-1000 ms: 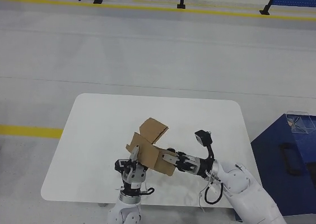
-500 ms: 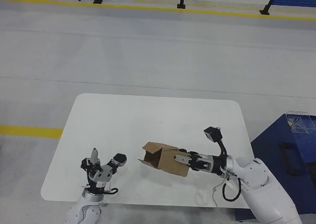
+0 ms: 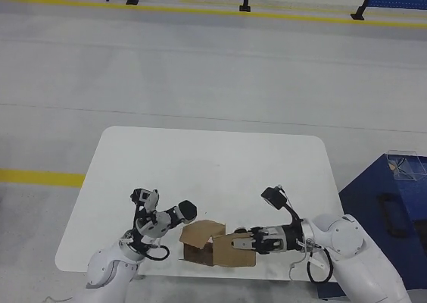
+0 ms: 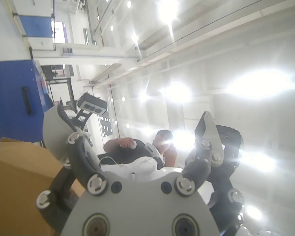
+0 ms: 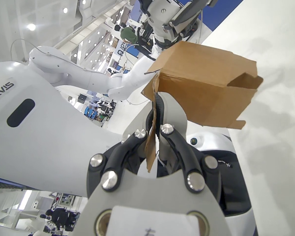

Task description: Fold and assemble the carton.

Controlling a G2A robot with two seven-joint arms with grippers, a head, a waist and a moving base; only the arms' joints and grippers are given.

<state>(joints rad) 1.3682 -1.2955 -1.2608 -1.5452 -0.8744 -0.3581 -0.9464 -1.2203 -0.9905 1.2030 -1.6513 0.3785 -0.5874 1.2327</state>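
Note:
A brown carton (image 3: 213,244), partly folded with one end open, is held up above the white table near its front edge. My right gripper (image 3: 238,241) is shut on a side flap of it; in the right wrist view the fingertips (image 5: 159,104) pinch the flap edge with the carton (image 5: 206,92) just beyond. My left gripper (image 3: 182,213) is beside the carton's left end, open and holding nothing. In the left wrist view its fingers (image 4: 64,128) point up at the ceiling, with the carton (image 4: 14,168) next to one finger.
A blue cabinet (image 3: 403,220) stands to the right of the table with a clear container (image 3: 406,163) on top. The carton is held above the table close to the table's front edge. The white tabletop stretches behind it.
The right gripper brought the carton slightly down and toward the table's front edge. The left arm swung out to the left, then came back beside the carton.

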